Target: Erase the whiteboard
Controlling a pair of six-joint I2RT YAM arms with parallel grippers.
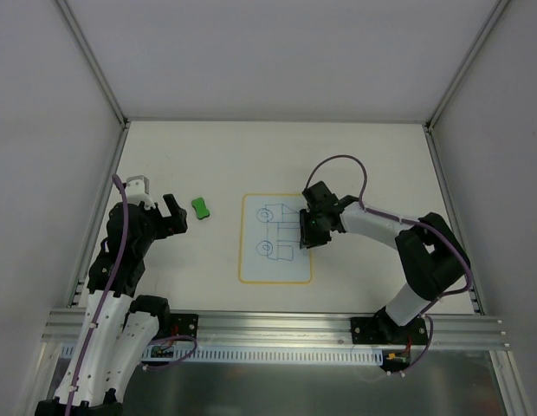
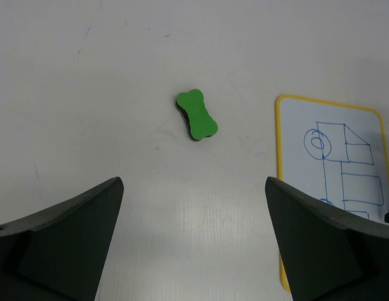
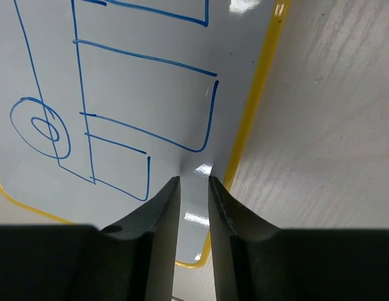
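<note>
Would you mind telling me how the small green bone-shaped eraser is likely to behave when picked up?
Lying flat, the small green bone-shaped eraser probably won't roll. Its narrow waist should suit a pinch by the open left claw. Being small and thin, it is likely light.

Matte off-white table (image 1: 251, 156) with a few faint scuffs. Plain white panels box it in: back wall (image 1: 277, 52), left wall (image 1: 43, 130), right wall (image 1: 502, 173). Aluminium posts (image 1: 91, 61) at far corners, slotted aluminium rail (image 1: 277, 325) along near edge. Lighting even, shadows soft.
</note>
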